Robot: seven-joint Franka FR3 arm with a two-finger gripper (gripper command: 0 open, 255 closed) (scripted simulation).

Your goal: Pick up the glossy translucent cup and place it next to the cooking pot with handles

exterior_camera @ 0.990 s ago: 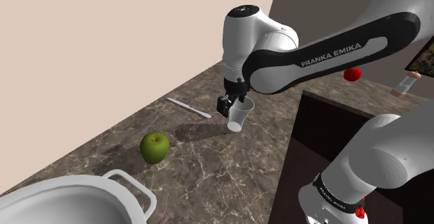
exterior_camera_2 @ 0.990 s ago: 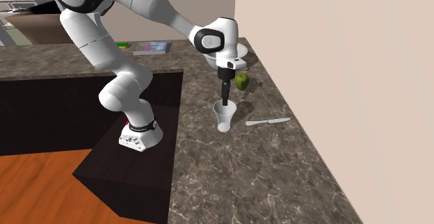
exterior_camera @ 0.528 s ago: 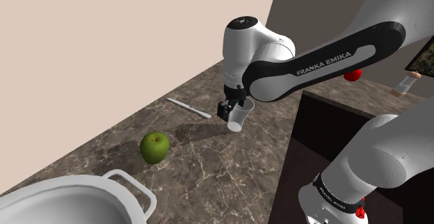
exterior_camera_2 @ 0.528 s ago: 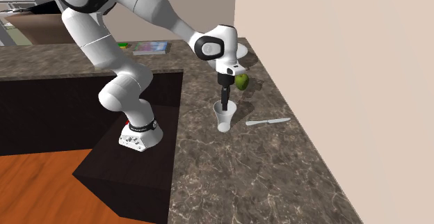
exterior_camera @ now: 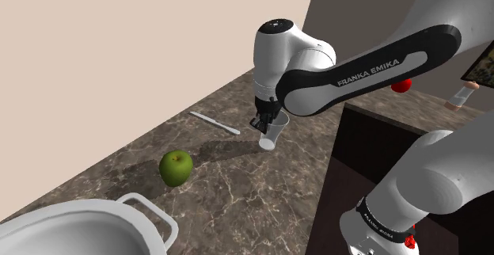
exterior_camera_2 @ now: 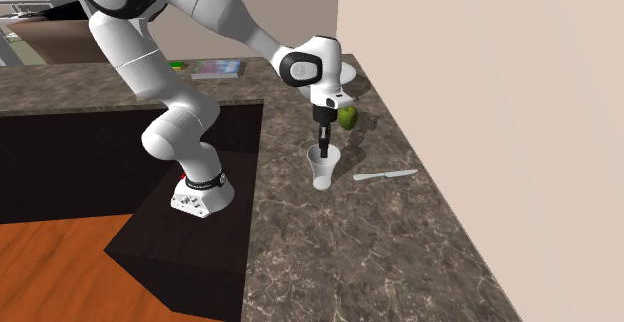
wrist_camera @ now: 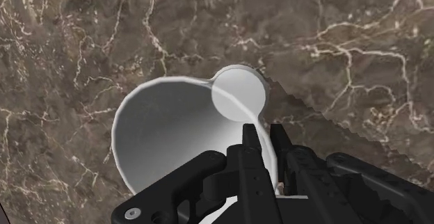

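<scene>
A white, glossy cup (exterior_camera: 271,137) stands upright on the dark marble counter (exterior_camera: 237,190), between a knife and the counter's edge. My gripper (exterior_camera: 264,123) comes straight down onto its rim, shut on the cup's wall. In the wrist view the gripper (wrist_camera: 268,136) has one finger inside the cup (wrist_camera: 167,125) and one outside, clasping the rim between them. The second exterior view has the gripper (exterior_camera_2: 323,151) dipping into the cup (exterior_camera_2: 322,174). The large white pot (exterior_camera: 71,230) with loop handles sits at the shoulder view's lower left.
A green apple (exterior_camera: 176,167) lies between the cup and the pot. A pale knife (exterior_camera: 214,123) lies by the wall beyond the cup. The dark stand (exterior_camera_2: 190,150) borders the counter. A red object (exterior_camera: 401,85) and a book (exterior_camera_2: 215,67) sit farther off.
The hand sank a little onto the cup, then the fingers closed from wide open onto the cup's rim. The cup has stayed where it was.
</scene>
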